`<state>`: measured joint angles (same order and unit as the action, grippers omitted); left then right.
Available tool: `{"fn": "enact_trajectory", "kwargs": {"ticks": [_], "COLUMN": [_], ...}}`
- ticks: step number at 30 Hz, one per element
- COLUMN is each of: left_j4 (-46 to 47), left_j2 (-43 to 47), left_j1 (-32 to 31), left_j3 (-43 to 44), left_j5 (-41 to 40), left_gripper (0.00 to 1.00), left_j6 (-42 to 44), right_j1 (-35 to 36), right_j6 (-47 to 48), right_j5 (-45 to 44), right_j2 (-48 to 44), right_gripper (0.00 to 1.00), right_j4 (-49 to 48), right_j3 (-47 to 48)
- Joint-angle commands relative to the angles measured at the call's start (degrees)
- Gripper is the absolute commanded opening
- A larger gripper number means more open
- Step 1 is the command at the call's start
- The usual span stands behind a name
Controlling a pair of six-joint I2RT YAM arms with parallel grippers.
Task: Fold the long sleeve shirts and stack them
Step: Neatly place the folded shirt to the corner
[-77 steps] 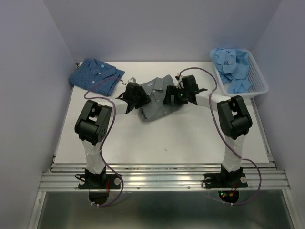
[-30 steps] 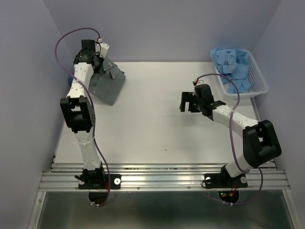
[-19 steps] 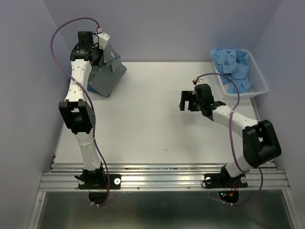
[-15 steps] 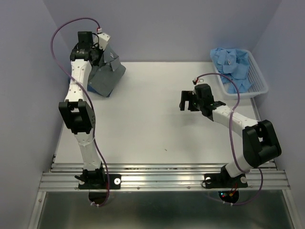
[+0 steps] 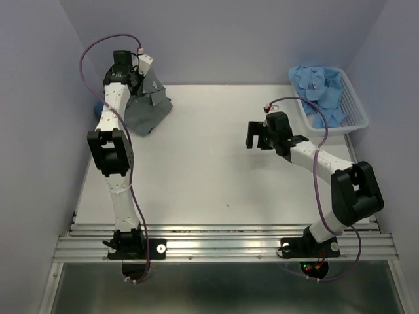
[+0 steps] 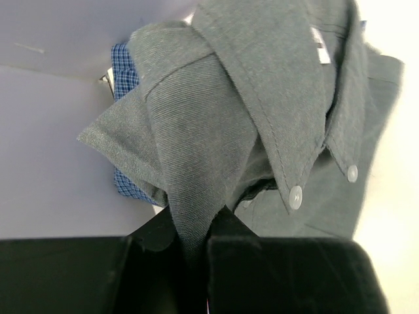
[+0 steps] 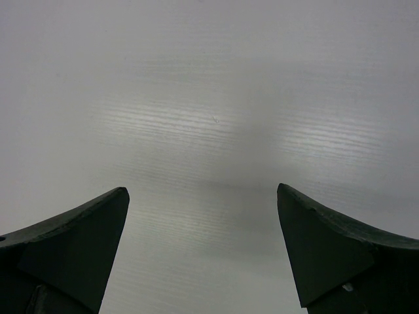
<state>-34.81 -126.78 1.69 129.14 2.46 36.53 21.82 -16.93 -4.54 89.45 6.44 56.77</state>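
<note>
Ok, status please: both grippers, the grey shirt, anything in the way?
Left gripper shut on grey shirt, far-left corner, over blue patterned shirt. Right gripper open, empty, above table. Nothing seen in the way.

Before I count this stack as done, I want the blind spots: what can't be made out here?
Dark blue shirt: mostly covered by the grey shirt, top and left wrist views.
Left tool: tips buried in grey cloth, left wrist view.
Light blue shirts: crumpled in the basket, top view; count unclear.
</note>
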Motion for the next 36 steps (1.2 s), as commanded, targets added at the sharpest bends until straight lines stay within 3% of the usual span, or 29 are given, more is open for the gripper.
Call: {"fn": "enact_trajectory", "kwargs": {"ticks": [1,4,5,7,8,9,10,15,18,21,24,27,28,29,30,34,36], "left_j4": [6.1,11.8,12.4,12.6,12.7,14.0,14.8,15.7,13.6,13.8,12.7,16.0,19.4,21.2,26.3,39.4,42.3], "left_j2": [-2.7,-5.7,-6.6,-9.2,-9.7,-10.1,-10.4,-10.0,-5.2,2.4,11.4,22.3,27.8,30.7,36.6,47.0,52.9], "left_j1": [2.3,2.9,3.1,3.4,3.8,4.0,4.3,4.6,4.5,3.9,3.5,3.1,2.7,1.7,0.9,-2.9,-3.7], "left_j3": [3.7,3.9,4.6,7.2,7.7,7.9,8.0,10.8,10.5,4.6,-0.5,-13.8,-22.2,-26.8,-36.8,-57.4,-62.8], "left_j5": [-3.0,-8.9,-10.9,-11.9,-13.2,-14.1,-15.1,-23.3,-22.8,-23.7,-16.9,-7.8,-6.3,-5.3,-5.0,-4.6,-3.4], "left_gripper": [0.00,0.00,0.14,0.31,0.52,0.85,0.99,0.99,0.99,0.99,0.99,0.99,0.99,0.99,0.99,0.99,0.99], "left_j6": [-0.4,-2.7,-3.3,-4.7,-5.3,-5.9,-6.6,-11.3,-14.8,-21.4,-28.0,-38.6,-43.1,-45.2,-46.8,-52.1,-54.9], "right_j1": [0.2,0.2,0.2,0.2,0.2,0.2,0.2,0.2,0.2,0.2,0.2,0.2,0.2,0.2,0.2,0.2,0.2], "right_j6": [-1.8,-3.0,-3.3,-4.0,-4.3,-4.5,-4.7,-5.1,-6.1,-7.7,-9.7,-11.9,-12.9,-13.6,-13.7,-12.3,-12.4], "right_j5": [-1.7,-1.4,-1.4,-1.5,-1.7,-2.1,-2.2,-2.8,-4.5,-8.6,-10.9,-15.1,-17.1,-17.7,-18.7,-20.1,-22.2], "right_j2": [0.2,0.2,0.2,0.1,-0.1,-0.2,-0.4,-2.8,-3.9,-5.4,-7.8,-11.2,-12.1,-13.8,-14.7,-20.3,-24.4], "right_gripper": [1.00,1.00,1.00,1.00,1.00,1.00,1.00,1.00,1.00,1.00,1.00,1.00,1.00,1.00,1.00,1.00,1.00], "right_j4": [1.2,2.3,3.0,4.4,4.6,4.8,4.9,5.5,5.8,5.9,3.6,2.0,1.9,1.5,1.3,-0.2,-1.8], "right_j3": [3.5,4.2,4.7,5.3,5.5,5.3,5.2,4.0,3.7,3.5,0.7,-2.4,-3.2,-3.9,-5.3,-8.6,-11.2]}}
